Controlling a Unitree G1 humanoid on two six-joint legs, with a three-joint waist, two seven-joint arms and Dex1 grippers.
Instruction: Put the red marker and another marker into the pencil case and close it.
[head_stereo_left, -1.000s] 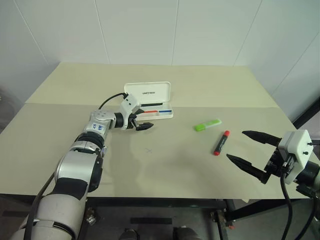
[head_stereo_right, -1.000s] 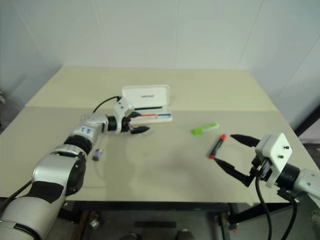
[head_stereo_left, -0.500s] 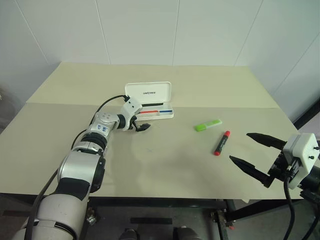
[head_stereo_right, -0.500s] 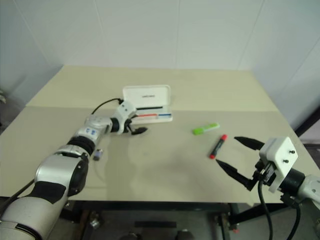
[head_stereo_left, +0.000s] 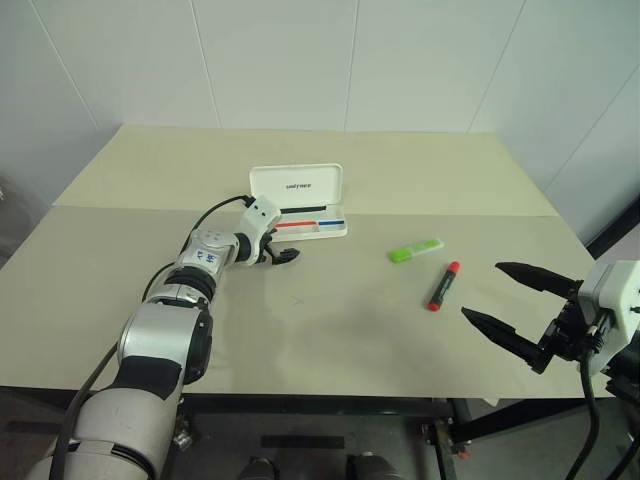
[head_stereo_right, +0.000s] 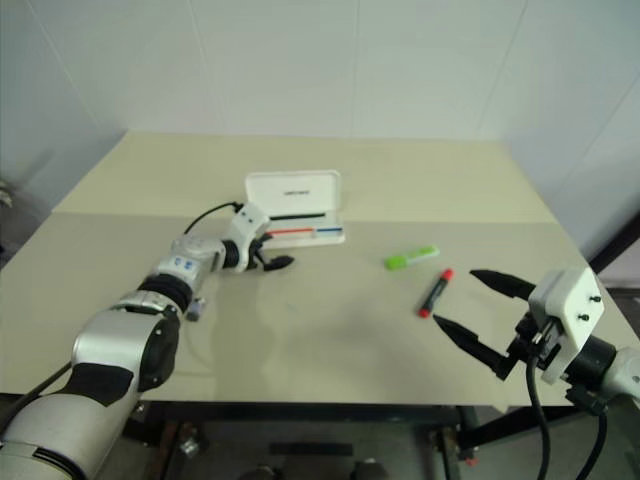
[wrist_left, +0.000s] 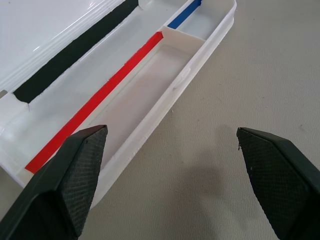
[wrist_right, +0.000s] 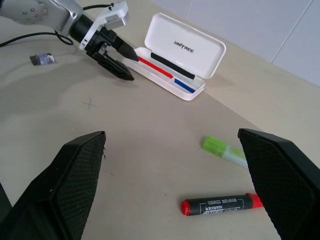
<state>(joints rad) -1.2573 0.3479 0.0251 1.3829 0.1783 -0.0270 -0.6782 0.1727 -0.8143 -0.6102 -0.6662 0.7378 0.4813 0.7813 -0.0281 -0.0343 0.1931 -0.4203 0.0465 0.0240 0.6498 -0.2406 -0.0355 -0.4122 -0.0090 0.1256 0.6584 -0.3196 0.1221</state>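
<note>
**Markers still out, case lid up**

The red marker (head_stereo_left: 444, 286) is seen right of centre on the surface (head_stereo_left: 330, 340), its long axis running steeply up-frame, red cap uppermost. The right hand (head_stereo_left: 520, 308), fingers spread wide and empty, is parked to its lower right, far nearer than the left. The lime-green highlighter (head_stereo_left: 414, 250) lies just above-left of the marker. The open white pencil case (head_stereo_left: 298, 203) sits upper centre; the left hand (head_stereo_left: 283, 256), also spread and empty, has been brought lower, by its front edge.
</note>
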